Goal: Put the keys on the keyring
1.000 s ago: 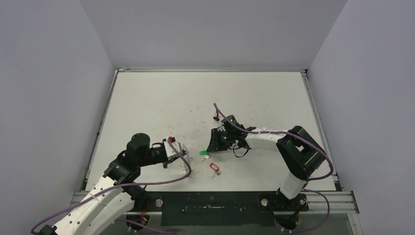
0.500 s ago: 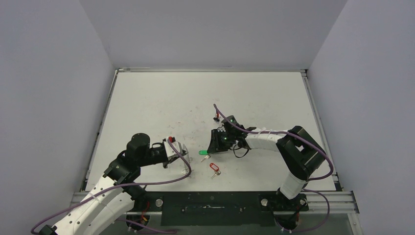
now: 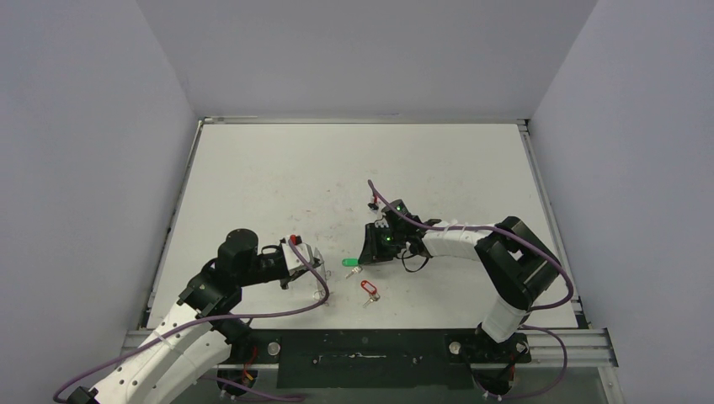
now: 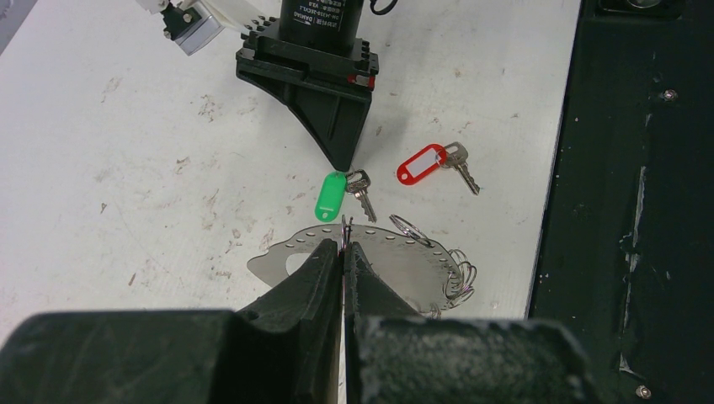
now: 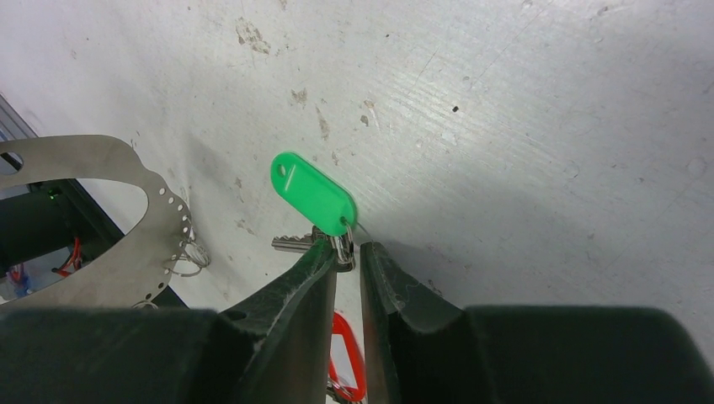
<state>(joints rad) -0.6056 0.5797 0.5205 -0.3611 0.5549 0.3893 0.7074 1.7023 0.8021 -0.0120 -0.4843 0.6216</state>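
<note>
Near the near edge of the white desk (image 3: 269, 177), the silver green-tagged key (image 5: 316, 198) is being straddled by the right gripper (image 5: 346, 251), jaws narrowly apart; the thin silvery keyring (image 4: 346, 227) is being clamped by the left gripper (image 4: 343, 250).

Small white printed label (image 4: 324, 15), upside down, on black motor housing (image 4: 316, 38) of right end effector (image 4: 341, 162), twelve o'clock in left wrist view, lettering too small to read, no other text legible.
</note>
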